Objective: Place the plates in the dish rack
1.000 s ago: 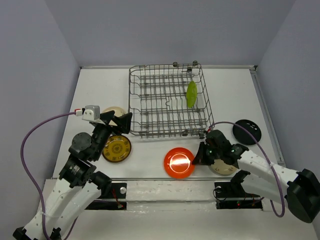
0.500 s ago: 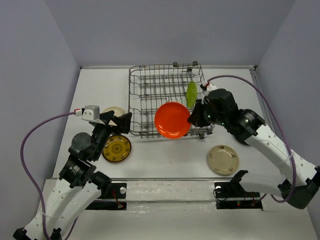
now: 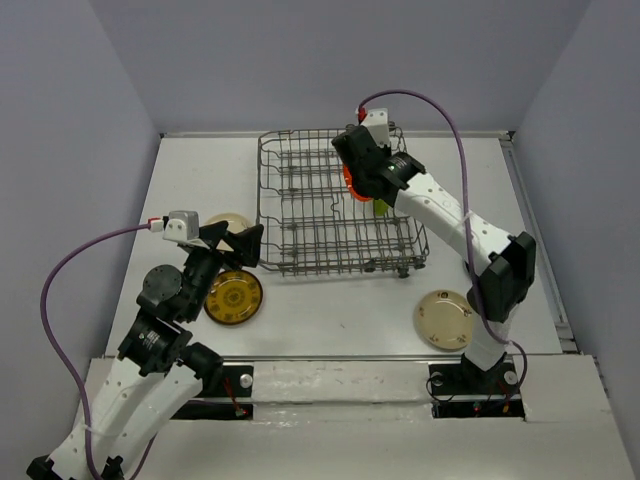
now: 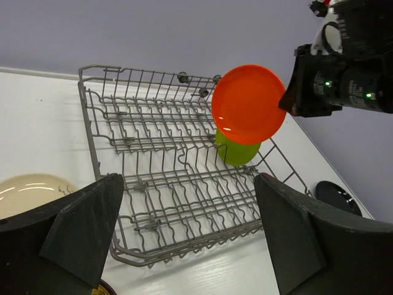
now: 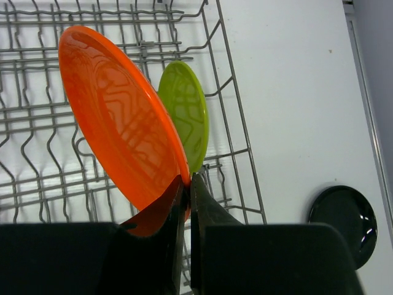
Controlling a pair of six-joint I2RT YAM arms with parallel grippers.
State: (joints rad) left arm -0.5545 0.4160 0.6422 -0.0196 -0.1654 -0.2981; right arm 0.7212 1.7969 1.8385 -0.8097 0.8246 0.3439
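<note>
Right fingers (image 5: 206, 212): closed to a thin pinch on the lower rim of the orange-red plate (image 5: 116, 117); the grip covers only a small bite of the edge
Orange-red plate: held on edge and tilted, in the air above the far right part of the dish rack (image 3: 300, 215); it does not look seated between tines yet
Lime green plate (image 5: 184, 117): already standing on edge in the rack, just behind the orange-red one; whether the two touch cannot be told
Left fingers (image 4: 86, 227): spread wide and holding nothing; they hover near the rack's near left corner
Plates on the table (image 3: 330, 310): beige plate (image 3: 446, 319) at the near right; dark yellow plate (image 3: 233, 297) at the near left; cream plate (image 4: 27, 190) beside the left fingers; black plate (image 5: 342, 224) off the rack's right side
Step in hand: lowering the orange-red plate into a slot next to the green one, by my reading; most of the task is not yet done
Risk, knock: the two plates sit so close that a descent slightly off line could push the green plate out of its tines
Risk, slip: with so little rim in the pinch, contact with a wire could twist the plate out of the fingers
Risk, bad seat: the tilt may land the lower edge on top of a tine instead of between two; released there, the plate would likely fall flat in the basket
</note>
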